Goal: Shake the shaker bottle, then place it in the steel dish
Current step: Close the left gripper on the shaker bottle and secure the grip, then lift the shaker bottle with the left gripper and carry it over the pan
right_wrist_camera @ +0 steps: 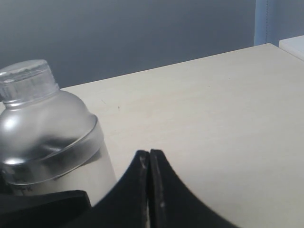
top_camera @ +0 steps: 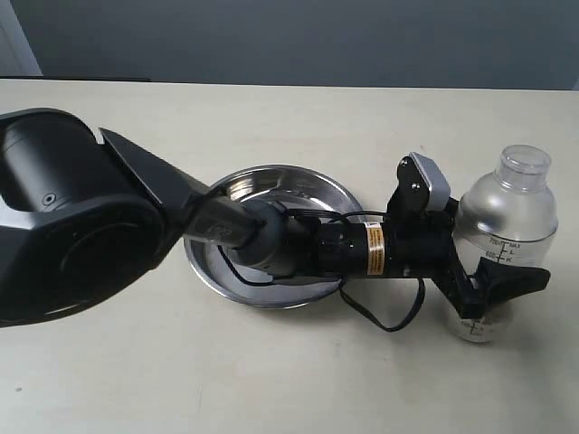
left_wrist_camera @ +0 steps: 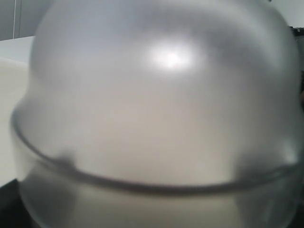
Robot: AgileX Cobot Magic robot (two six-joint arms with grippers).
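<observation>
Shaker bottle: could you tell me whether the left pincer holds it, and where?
The left pincer straddles the shaker bottle at its body; whether it grips cannot be told.

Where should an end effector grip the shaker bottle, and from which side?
Probably the straight clear wall of the shaker bottle, below the frosted dome, approached level from the steel dish side. It stands upright, and the dome tapers, so a grip could slip there. The left end effector straddles that band; whether it grips cannot be told.
</observation>
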